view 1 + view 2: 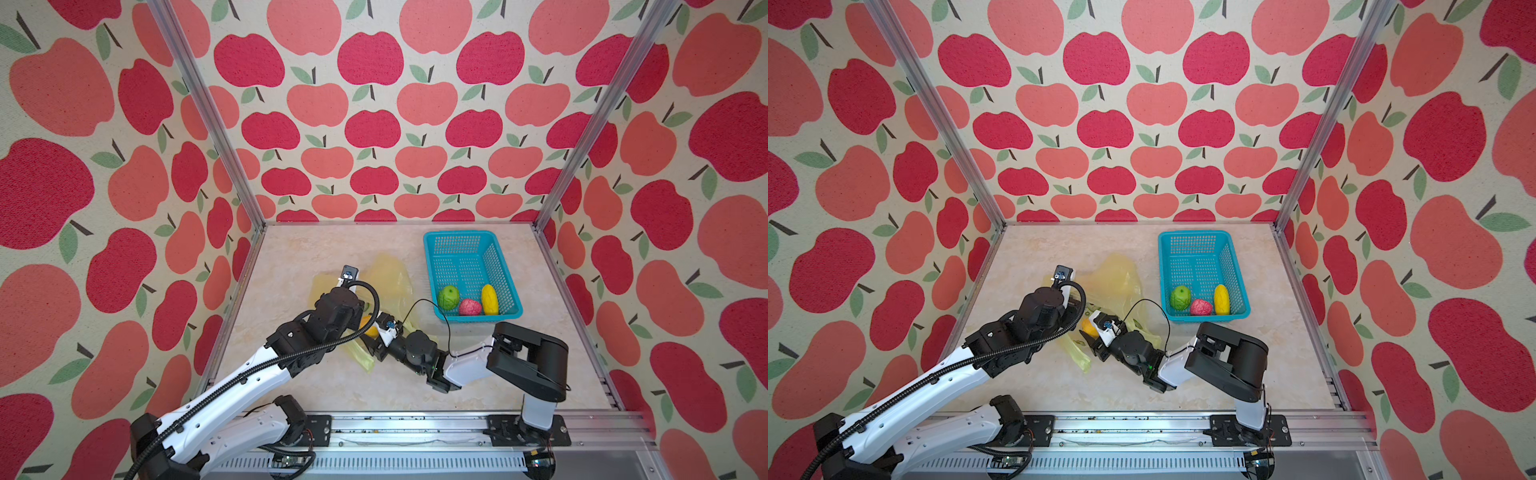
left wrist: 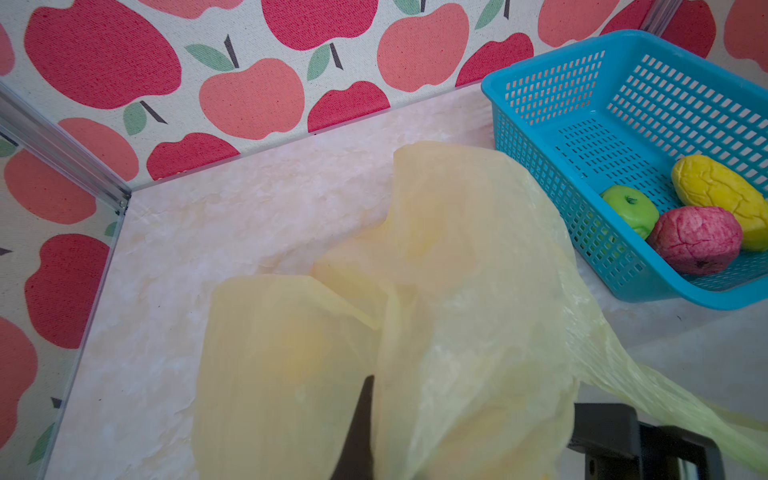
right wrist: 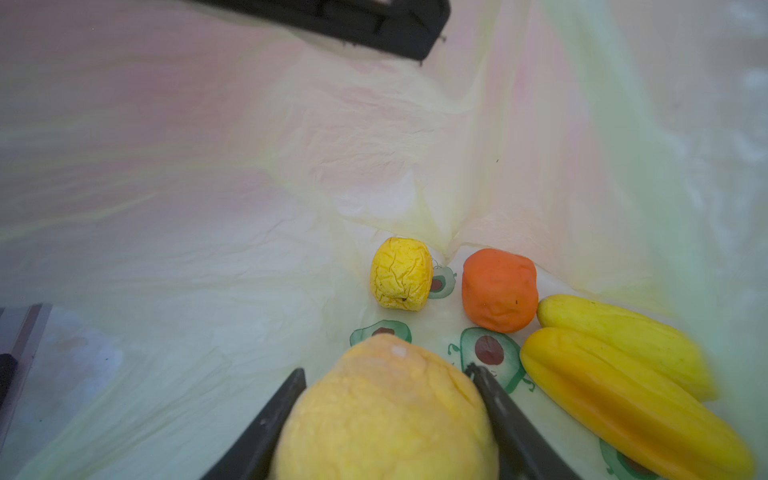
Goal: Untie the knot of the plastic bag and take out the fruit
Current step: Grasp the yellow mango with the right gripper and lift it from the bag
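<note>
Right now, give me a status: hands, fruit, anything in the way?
Left hand shut on bag, holding it up. Right hand inside bag, closed on yellow-orange fruit. Nothing seen blocking.

no readable text, numbers or brand marks in any view. the only printing is graphics: avocado prints (image 3: pixel 488 351) on the plastic bag (image 3: pixel 249 257) and the apple pattern on the walls (image 1: pixel 374 58), pictures only, no lettering. the small blue patch (image 1: pixel 348 274) on the left wrist camera could be a label, but it's too small to tell. the basket (image 1: pixel 459 233) shows plain plastic with nothing legible.
</note>
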`<move>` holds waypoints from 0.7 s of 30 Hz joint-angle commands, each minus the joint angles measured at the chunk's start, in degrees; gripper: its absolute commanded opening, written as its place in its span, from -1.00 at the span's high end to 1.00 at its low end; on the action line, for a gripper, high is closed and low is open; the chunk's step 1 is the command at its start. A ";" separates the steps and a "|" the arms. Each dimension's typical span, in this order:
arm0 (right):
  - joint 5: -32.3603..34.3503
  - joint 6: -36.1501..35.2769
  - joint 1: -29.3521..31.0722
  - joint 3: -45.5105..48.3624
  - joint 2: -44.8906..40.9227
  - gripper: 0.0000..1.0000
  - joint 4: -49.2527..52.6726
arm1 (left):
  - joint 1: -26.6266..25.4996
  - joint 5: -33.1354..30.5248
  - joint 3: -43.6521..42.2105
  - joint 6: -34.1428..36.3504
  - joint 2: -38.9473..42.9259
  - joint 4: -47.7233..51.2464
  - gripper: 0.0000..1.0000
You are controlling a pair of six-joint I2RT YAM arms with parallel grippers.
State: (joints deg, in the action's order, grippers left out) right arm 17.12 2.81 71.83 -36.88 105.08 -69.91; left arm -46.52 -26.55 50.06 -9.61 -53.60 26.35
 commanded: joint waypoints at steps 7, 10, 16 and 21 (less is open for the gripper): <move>3.05 -1.99 0.52 1.65 -3.48 0.27 -1.65 | 0.36 -1.21 -0.60 -1.29 1.13 0.03 1.00; 1.69 -1.53 0.50 3.70 -6.90 0.25 -2.78 | 0.38 -1.22 -0.58 -1.27 1.13 0.06 1.00; 3.41 -4.34 0.59 7.17 -19.86 0.25 4.32 | 0.38 -1.01 -0.55 -1.33 0.87 0.17 1.00; 7.27 -8.95 0.18 10.12 -33.20 0.23 12.78 | 0.41 -0.86 -0.53 -1.38 0.73 0.02 1.00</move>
State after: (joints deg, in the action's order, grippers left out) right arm 20.88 -2.17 71.99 -28.47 77.52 -63.48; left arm -46.37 -26.59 49.95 -9.78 -53.23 26.37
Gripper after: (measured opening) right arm 0.616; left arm 0.046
